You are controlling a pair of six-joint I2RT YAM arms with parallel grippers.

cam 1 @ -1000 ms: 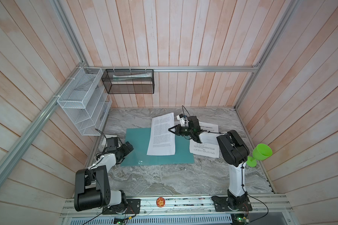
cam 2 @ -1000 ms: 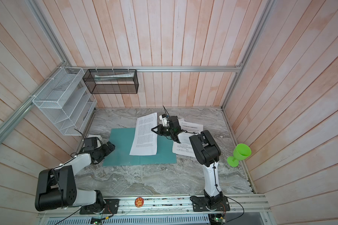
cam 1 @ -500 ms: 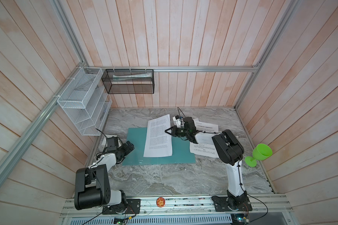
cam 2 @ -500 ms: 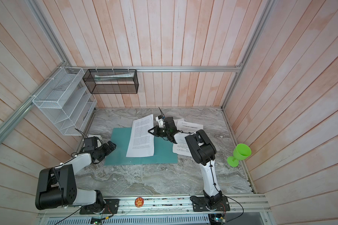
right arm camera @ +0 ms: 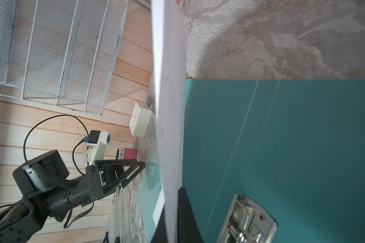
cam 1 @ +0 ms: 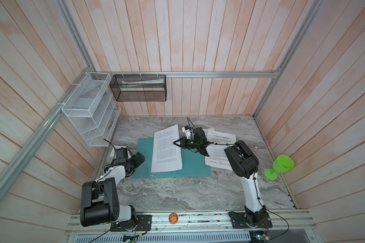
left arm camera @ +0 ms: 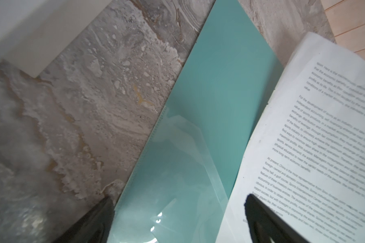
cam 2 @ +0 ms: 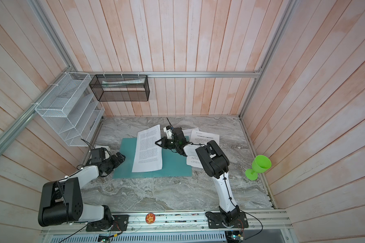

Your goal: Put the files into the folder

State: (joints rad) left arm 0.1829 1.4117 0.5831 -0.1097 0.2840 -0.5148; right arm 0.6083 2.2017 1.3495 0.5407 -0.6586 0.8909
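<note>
The right pincer (cam 1: 175, 143) was clamped on a printed sheet (cam 1: 166, 151) over the teal folder (cam 1: 190, 167), flat on the desk (cam 1: 188, 189). The left pincer (cam 1: 141, 157) gaped apart at the folder's left edge. The right arm hid part of the other sheets (cam 1: 220, 137); the green goblet (cam 1: 281, 166) stood well apart. The metal clip (right arm camera: 247, 218) was cut off.

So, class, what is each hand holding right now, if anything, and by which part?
The right hand pinches the printed sheet by its long edge, above the folder. The left hand is open, holding nothing.
</note>
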